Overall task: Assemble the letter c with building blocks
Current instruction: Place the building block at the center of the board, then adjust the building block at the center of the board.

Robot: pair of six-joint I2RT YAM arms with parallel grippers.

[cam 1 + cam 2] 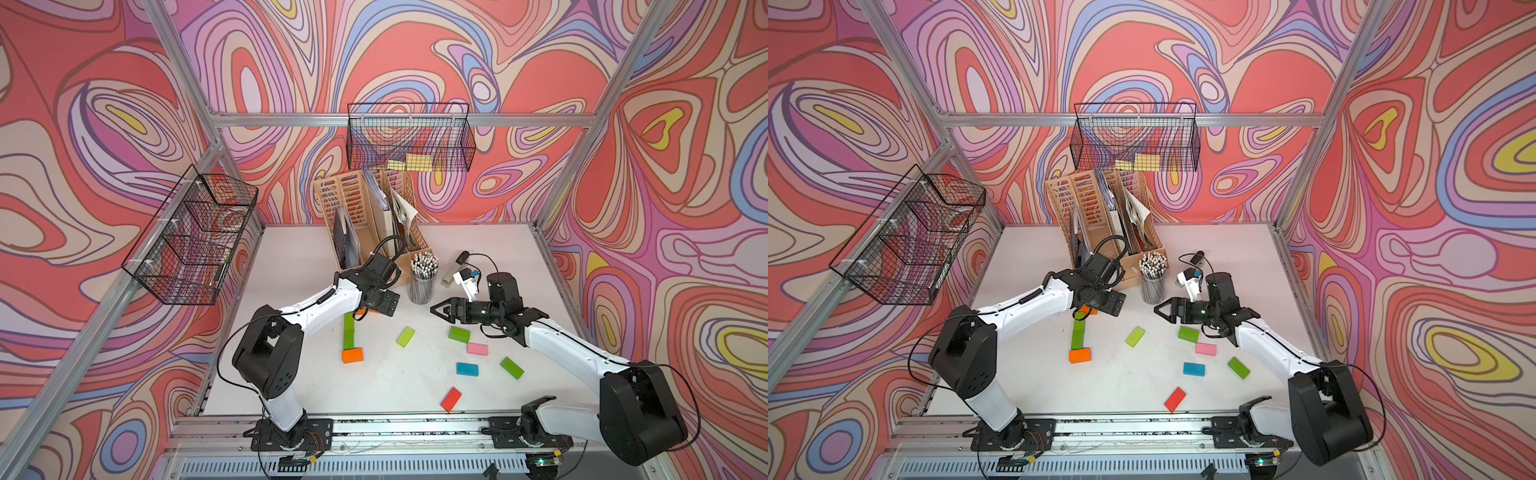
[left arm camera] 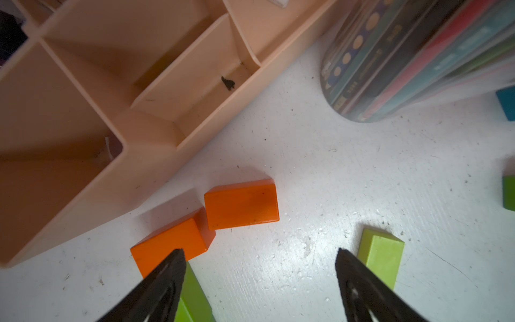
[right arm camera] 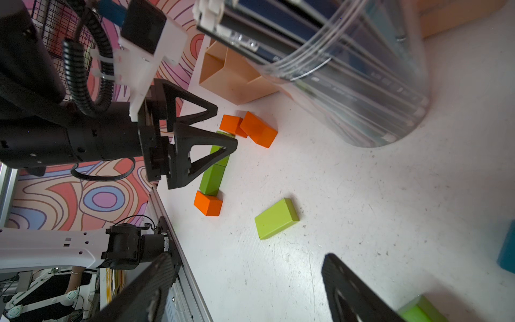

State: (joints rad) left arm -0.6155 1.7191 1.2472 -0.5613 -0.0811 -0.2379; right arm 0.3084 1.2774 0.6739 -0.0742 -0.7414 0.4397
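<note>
Orange blocks [image 1: 1088, 310] half-hidden beneath left end effector [image 2: 259, 251]; it and right end effector [image 3: 246, 256] gape empty.

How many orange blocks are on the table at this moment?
3. The first orange block lies at the green column's near end. The second orange block and third orange block lie close together at its far end, beside the beige organizer. More may hide under the left arm.
</note>
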